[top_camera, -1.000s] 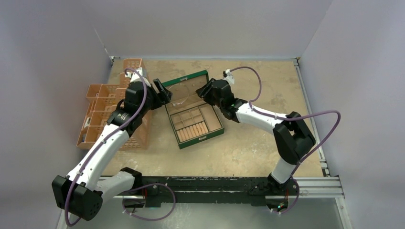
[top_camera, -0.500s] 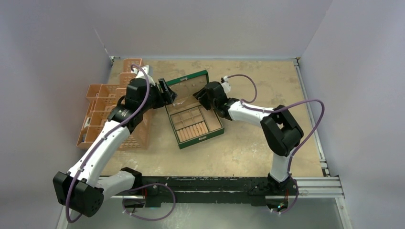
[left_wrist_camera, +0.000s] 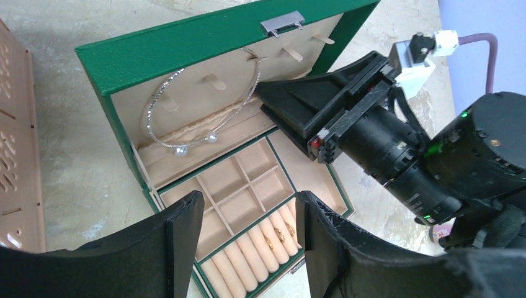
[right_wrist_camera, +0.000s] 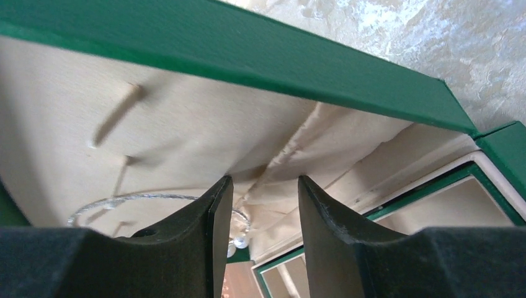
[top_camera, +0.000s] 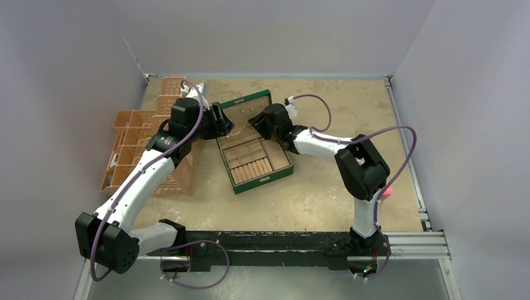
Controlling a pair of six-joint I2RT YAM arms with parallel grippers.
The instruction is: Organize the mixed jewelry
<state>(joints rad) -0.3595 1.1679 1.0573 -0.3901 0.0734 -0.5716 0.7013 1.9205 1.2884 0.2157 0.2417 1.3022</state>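
The green box [top_camera: 261, 178] lies open, its lid [left_wrist_camera: 186, 40] tilted back. A glittery silver chain [left_wrist_camera: 213, 138] with two pearl ends hangs against the tan lid lining; the right wrist view shows this chain [right_wrist_camera: 124, 200] low on the left. Three tiny gold rings [left_wrist_camera: 278, 234] sit in the roll slots at the box's front. My left gripper [top_camera: 224, 122] [left_wrist_camera: 247, 202] hovers open at the left edge of the raised lid, holding nothing. My right gripper [top_camera: 257, 122] [right_wrist_camera: 263, 181] is open and empty, its fingertips inside the lid close to the lining and beside the chain. The right gripper's fingers [left_wrist_camera: 291, 102] show there in the left wrist view.
Orange plastic baskets [top_camera: 144, 144] stand left of the box, under my left arm. A small pink cylinder [top_camera: 389, 192] lies on the table by my right arm's elbow. Walls close off the back and sides.
Both grippers have closed in on the open lid, the right one moving left into it. My left jaws have narrowed a little. The pink cylinder has come into view.
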